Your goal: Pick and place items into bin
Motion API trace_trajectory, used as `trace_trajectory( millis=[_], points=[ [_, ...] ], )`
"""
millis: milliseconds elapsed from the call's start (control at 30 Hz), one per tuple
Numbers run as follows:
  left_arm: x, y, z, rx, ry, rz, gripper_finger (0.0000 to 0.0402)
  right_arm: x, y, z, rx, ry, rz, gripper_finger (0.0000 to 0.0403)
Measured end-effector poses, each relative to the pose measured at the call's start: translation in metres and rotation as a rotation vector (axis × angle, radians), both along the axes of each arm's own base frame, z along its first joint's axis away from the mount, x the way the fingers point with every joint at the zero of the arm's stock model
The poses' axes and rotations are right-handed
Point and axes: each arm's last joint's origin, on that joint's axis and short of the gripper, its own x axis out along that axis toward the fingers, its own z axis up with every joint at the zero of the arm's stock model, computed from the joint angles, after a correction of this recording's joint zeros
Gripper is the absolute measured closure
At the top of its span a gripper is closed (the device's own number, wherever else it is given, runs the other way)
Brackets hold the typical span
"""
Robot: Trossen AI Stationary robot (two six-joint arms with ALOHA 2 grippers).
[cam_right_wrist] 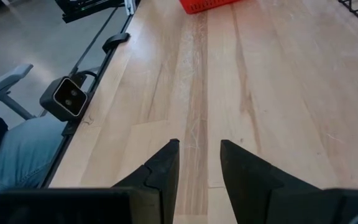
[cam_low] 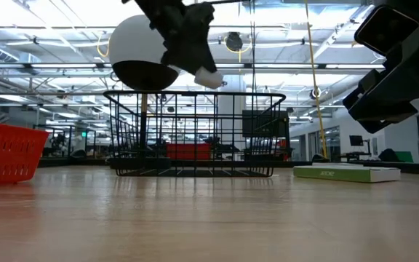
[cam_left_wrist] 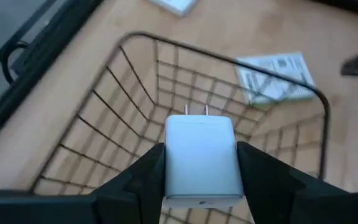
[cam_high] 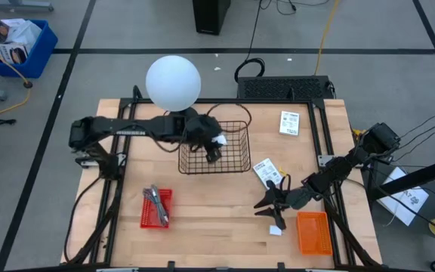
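My left gripper point(cam_high: 216, 145) is over the black wire basket point(cam_high: 232, 160) in the middle of the table, shut on a small white plug block point(cam_left_wrist: 199, 155). In the low view the block point(cam_low: 209, 77) hangs above the basket's rim point(cam_low: 195, 94). My right gripper point(cam_high: 263, 202) is open and empty, low over the bare wood point(cam_right_wrist: 199, 147) right of centre. A second tiny white block point(cam_high: 276, 230) lies on the table just near of it. One white printed packet point(cam_high: 266, 171) lies flat beside the basket, another point(cam_high: 289, 122) at the far right. My left gripper pinches the white block by its two opposite side faces point(cam_left_wrist: 169, 163) between its two fingers point(cam_left_wrist: 143, 174). The block's two metal prongs point(cam_left_wrist: 195, 111) point away from the gripper, toward the basket floor. The fingers slant down from the table's left. The block is lifted clear above the basket.
A red basket point(cam_high: 157, 208) at the near left holds a grey metal tool point(cam_high: 157, 202). An orange bin point(cam_high: 313, 232) stands at the near right. The big white globe lamp point(cam_high: 173, 81) stands behind the wire basket. Bare wood lies between the baskets.
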Motion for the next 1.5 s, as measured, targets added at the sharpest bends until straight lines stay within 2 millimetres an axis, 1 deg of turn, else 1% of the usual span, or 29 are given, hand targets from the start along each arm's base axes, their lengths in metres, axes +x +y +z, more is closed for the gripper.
trace_trajectory(
  millis=[67, 200, 367, 433, 600, 767, 933, 1167, 1300, 1500],
  points=[
    [0.003, 0.006, -0.004, -0.014, 0.003, 0.004, 0.0224, -0.001, 0.001, 0.0, 0.001, -0.001, 0.007, 0.0293],
    [0.012, 0.01, -0.024, -0.044, 0.049, 0.007, 0.0224, -0.002, 0.004, 0.0, 0.001, -0.002, 0.019, 0.0291],
    [0.025, 0.013, -0.054, -0.11, 0.118, -0.031, 0.0214, -0.003, 0.006, 0.001, -0.002, -0.018, 0.009, 0.0293],
    [0.029, 0.013, -0.068, -0.128, 0.155, -0.038, 0.0217, -0.003, 0.006, 0.001, -0.001, -0.02, 0.011, 0.0293],
    [0.037, 0.015, -0.095, -0.149, 0.226, -0.038, 0.0223, -0.003, 0.006, 0.001, -0.001, -0.019, 0.011, 0.0291],
    [0.04, 0.016, -0.111, -0.165, 0.269, -0.039, 0.0209, -0.003, 0.006, 0.001, -0.001, -0.019, 0.011, 0.0293],
    [0.041, 0.016, -0.115, -0.191, 0.272, -0.053, 0.0203, -0.003, 0.006, 0.001, 0.0, -0.019, 0.011, 0.0292],
    [0.04, 0.015, -0.109, -0.196, 0.256, -0.036, 0.0203, -0.003, 0.006, 0.001, 0.0, -0.02, 0.01, 0.0293],
    [0.04, 0.015, -0.105, -0.174, 0.242, -0.024, 0.0195, -0.003, 0.006, 0.002, 0.001, -0.021, 0.01, 0.0292],
    [0.039, 0.016, -0.103, -0.121, 0.254, -0.039, 0.0191, -0.003, 0.006, 0.002, 0.004, -0.025, 0.01, 0.0292]
  ],
)
